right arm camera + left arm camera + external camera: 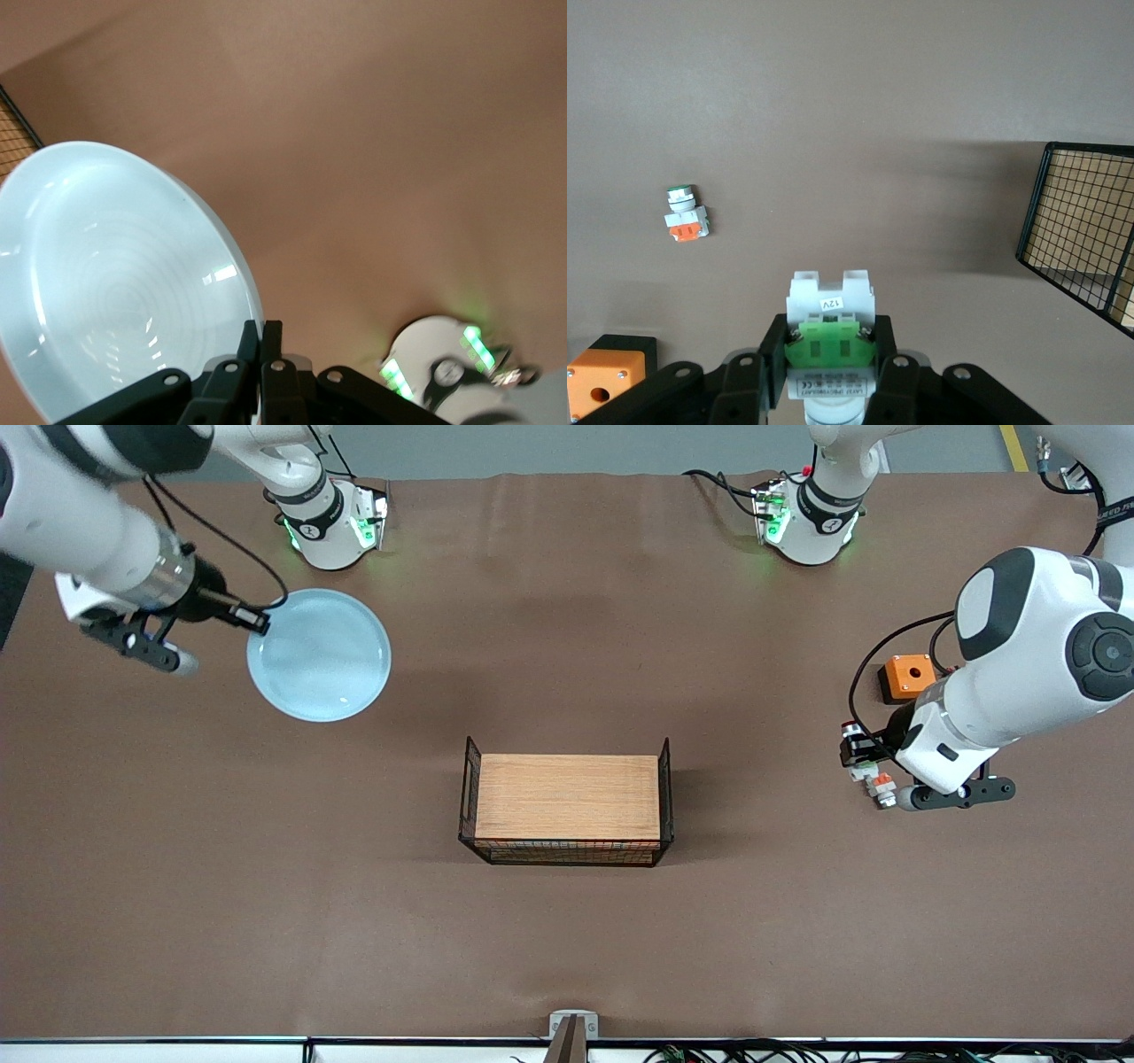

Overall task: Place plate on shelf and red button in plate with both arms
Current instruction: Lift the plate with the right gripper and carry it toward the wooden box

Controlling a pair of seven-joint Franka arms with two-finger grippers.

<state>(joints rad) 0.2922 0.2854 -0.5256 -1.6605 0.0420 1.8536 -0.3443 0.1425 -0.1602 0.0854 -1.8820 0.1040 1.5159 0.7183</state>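
Two Franka arms work over a brown table, each with something clamped in its fingers. At the upper left of the front view the right gripper is clenched on the rim of the pale light-blue plate, which it holds up over the right arm's end of the table; in the right wrist view the plate fills the lower left of the frame, tilted, with the two fingers pinched together on its edge at the bottom centre. At the right of the front view the left gripper hangs over the left arm's end of the table, grasping a push-button switch with a red cap; the left wrist view shows this switch at the bottom centre, its white and green body squeezed between the black fingers. A second switch, white with an orange block, lies on the table just below the gripper in the front view, and appears at the middle left of the left wrist view. An orange box with a hole in its top sits higher in the front view, beside the left arm. In the middle of the table stands a black wire basket with a wooden board inside.
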